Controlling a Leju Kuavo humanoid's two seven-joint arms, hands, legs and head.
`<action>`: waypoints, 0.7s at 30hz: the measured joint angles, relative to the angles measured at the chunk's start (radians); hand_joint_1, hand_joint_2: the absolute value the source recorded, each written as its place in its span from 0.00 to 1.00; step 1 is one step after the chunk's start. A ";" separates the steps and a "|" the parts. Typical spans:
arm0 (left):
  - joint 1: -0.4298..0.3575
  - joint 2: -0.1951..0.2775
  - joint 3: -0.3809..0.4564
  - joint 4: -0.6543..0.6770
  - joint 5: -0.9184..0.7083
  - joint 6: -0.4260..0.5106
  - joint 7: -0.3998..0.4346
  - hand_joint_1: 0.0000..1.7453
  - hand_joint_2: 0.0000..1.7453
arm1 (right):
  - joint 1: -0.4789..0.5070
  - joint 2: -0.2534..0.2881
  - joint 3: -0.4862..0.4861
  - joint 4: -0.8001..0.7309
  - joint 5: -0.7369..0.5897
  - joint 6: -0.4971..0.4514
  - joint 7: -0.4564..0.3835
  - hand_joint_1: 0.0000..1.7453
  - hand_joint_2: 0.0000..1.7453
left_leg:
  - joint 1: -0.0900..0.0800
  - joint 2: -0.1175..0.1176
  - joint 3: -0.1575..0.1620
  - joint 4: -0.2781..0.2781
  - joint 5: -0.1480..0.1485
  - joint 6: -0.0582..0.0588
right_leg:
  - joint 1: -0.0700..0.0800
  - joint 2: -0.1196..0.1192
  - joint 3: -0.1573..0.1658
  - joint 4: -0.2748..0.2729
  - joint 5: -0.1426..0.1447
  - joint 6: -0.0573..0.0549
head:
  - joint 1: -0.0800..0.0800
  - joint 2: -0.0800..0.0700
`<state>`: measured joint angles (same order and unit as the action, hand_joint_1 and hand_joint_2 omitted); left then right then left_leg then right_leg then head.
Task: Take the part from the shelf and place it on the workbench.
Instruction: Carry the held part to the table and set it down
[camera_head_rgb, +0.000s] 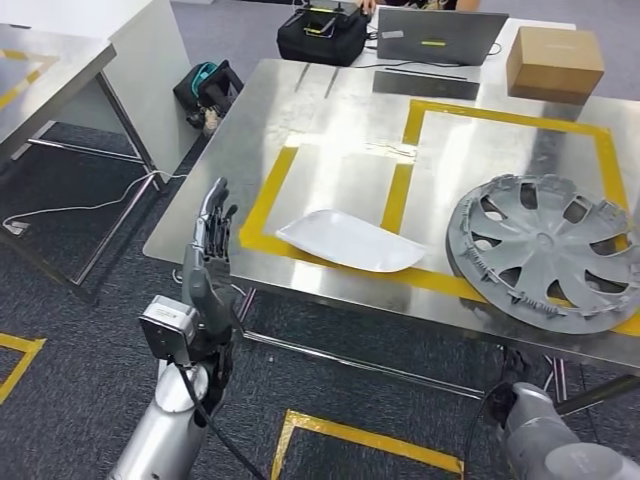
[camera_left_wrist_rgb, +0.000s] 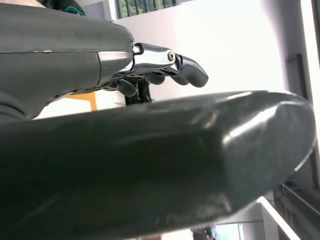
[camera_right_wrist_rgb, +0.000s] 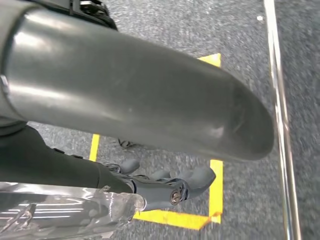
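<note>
A white flat part (camera_head_rgb: 351, 240) lies on the steel workbench (camera_head_rgb: 340, 110), inside the left yellow-taped rectangle. A grey wheel cover (camera_head_rgb: 540, 250) lies flat in the right rectangle, near the front edge. My left hand (camera_head_rgb: 211, 240) is raised just off the bench's front left corner, fingers (camera_left_wrist_rgb: 166, 62) stretched out and holding nothing. It stands left of the white part and apart from it. My right arm (camera_head_rgb: 543, 440) hangs low below the bench's front edge. My right hand (camera_right_wrist_rgb: 166, 182) is over the carpet, fingers apart and empty.
At the bench's back stand a cardboard box (camera_head_rgb: 555, 62), a laptop (camera_head_rgb: 440, 35) and a black bag (camera_head_rgb: 321, 35). A second metal table (camera_head_rgb: 45, 70) is to the left, with a dark bag (camera_head_rgb: 207, 90) and cables on the floor. Yellow tape (camera_head_rgb: 362, 440) marks the carpet.
</note>
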<state>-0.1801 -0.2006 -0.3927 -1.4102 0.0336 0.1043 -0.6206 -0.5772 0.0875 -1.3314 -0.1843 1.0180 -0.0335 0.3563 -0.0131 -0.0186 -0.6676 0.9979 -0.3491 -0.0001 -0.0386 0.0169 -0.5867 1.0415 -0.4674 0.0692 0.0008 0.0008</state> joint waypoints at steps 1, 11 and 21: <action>0.000 0.001 0.001 -0.002 0.000 0.000 0.000 0.00 0.00 | -0.002 0.000 0.000 0.000 0.000 0.000 -0.001 0.00 0.00 | 0.001 0.001 -0.003 0.004 -0.006 -0.005 | 0.001 0.000 -0.004 0.002 0.002 -0.009 | -0.001 0.000; 0.002 0.006 0.003 -0.007 0.002 0.000 0.000 0.00 0.00 | -0.013 -0.006 -0.004 -0.001 -0.001 0.004 -0.003 0.00 0.00 | 0.004 0.007 0.046 0.114 -0.125 0.000 | 0.014 -0.006 -0.057 0.004 0.049 -0.034 | -0.004 0.000; 0.001 0.001 0.009 -0.012 0.009 -0.012 0.002 0.00 0.00 | -0.011 -0.011 -0.011 -0.001 -0.002 0.010 -0.005 0.00 0.00 | -0.001 0.010 0.066 -0.009 -0.061 0.037 | 0.013 -0.010 -0.143 0.206 -0.080 0.013 | -0.002 0.000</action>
<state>-0.1794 -0.1991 -0.3841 -1.4221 0.0423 0.0924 -0.6186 -0.5885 0.0769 -1.3429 -0.1854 1.0159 -0.0237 0.3513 -0.0145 -0.0081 -0.6016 0.9891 -0.4097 0.0371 -0.0259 0.0070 -0.7298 1.2474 -0.5477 0.0819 -0.0008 0.0008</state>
